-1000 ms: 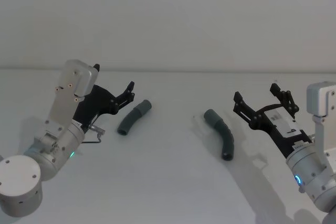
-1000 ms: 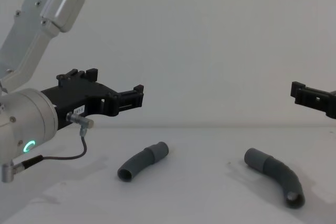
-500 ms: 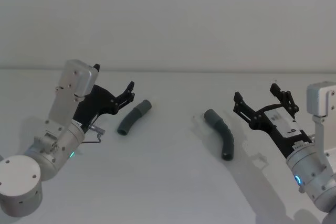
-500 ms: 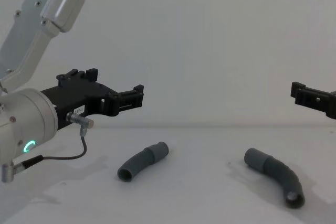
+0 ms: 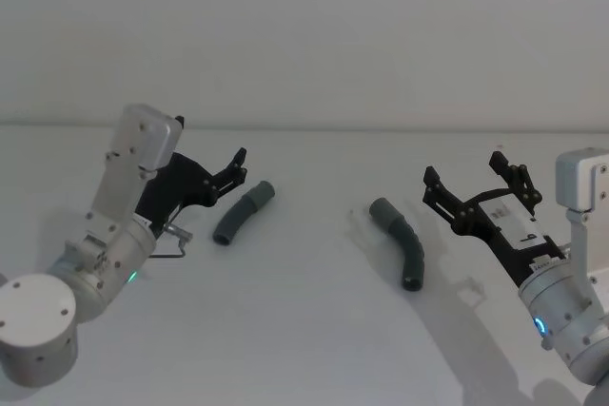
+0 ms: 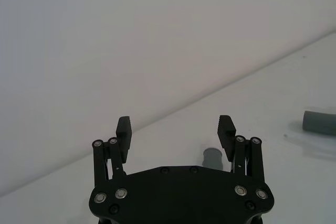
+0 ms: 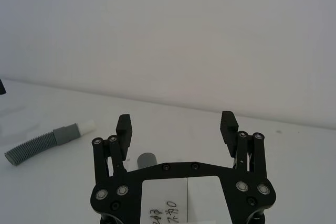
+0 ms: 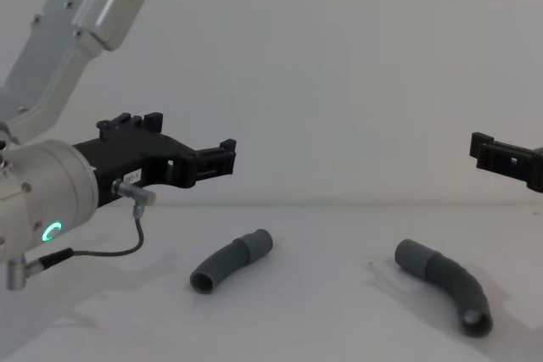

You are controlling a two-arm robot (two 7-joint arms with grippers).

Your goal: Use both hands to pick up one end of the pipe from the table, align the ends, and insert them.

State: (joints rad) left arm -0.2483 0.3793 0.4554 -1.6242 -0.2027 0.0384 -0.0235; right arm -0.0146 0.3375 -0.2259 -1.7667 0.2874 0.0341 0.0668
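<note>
At the approach step, with nothing grasped yet. Flat on the white surface (image 5: 314,330) and well apart from each other: the shorter pipe piece (image 5: 243,211) on the left and the longer pipe piece (image 5: 405,246) on the right. Turned roughly toward each other across the gap: the shorter cuff (image 5: 263,193) and the longer cuff (image 5: 383,208).

Hovering above and just to the left of the shorter pipe piece, not touching it: the left hand (image 5: 234,169), fingers spread wide and holding nothing. Poised off to the right of the longer pipe piece and clear of it: the right hand (image 5: 463,170), likewise spread and empty.

Next, by judgement: lower each hand over its own piece, straddle the ribbed body close behind the cuff, close and lift. Then bring the narrow tip and the wider socket onto one line before pushing them together.

Since a second ago, a small swing of the left arm, nudging its hand slightly toward the shorter pipe piece. No change in the right hand or in either piece.
</note>
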